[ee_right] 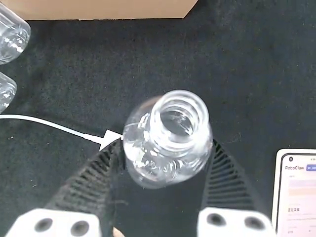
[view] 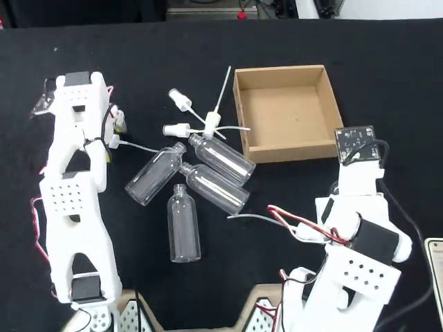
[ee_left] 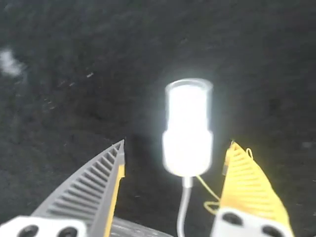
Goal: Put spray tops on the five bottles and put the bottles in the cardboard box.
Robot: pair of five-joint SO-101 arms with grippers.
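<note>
Lying lengthwise inside the wide-spread left gripper (ee_left: 176, 144), the spray top (ee_left: 187, 128) trails its tube (ee_left: 183, 207) wristward, while the right gripper (ee_right: 165, 144) pinches a bottle (ee_right: 170, 131)

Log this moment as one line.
left gripper: open around spray top | right gripper: shut on uncapped bottle | four bottles lying loose | cardboard box: no bottles
</note>
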